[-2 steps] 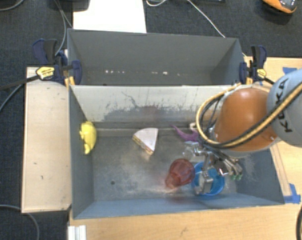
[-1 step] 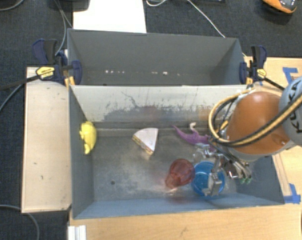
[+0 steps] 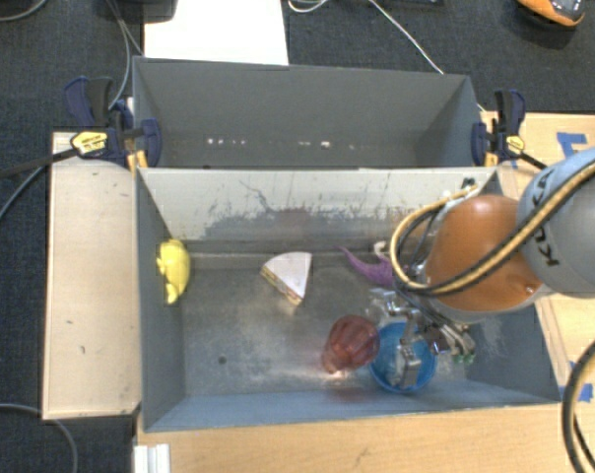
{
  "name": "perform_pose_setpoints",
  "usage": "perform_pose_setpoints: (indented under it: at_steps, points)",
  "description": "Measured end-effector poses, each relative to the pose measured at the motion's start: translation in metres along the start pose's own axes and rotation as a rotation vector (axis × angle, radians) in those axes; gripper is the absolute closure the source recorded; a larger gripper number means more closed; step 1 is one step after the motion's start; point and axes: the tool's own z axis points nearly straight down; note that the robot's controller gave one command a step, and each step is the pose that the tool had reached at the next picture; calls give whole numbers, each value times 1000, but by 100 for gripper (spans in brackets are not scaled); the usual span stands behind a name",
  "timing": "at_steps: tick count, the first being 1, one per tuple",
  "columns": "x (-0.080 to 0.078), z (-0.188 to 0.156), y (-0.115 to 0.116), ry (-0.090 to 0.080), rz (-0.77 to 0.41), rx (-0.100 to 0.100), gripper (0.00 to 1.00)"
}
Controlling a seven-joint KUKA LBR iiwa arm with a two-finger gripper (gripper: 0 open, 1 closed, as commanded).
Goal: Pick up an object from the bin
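My gripper (image 3: 408,355) reaches down into the bin's front right part, directly over a round blue thing (image 3: 394,371) lying near the front wall. Its fingers stand against the blue thing's top. Just left of it, touching the blue one, lies a dark red rounded thing (image 3: 350,343). A purple thing (image 3: 366,265) pokes out from under the arm's orange cover, behind the gripper.
A cream wedge-shaped piece (image 3: 289,275) lies in the middle of the bin floor. A small yellow toy (image 3: 172,269) rests against the left wall. The arm with its orange cover and cables hangs over the bin's right side.
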Motion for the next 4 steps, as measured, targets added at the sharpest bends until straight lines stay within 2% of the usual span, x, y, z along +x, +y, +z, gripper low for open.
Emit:
perform_pose_setpoints:
  at_steps: [1,4]
  points:
    - [1,0,7,-15,-222,1,100]
    - [2,-9,7,-15,-220,1,100]
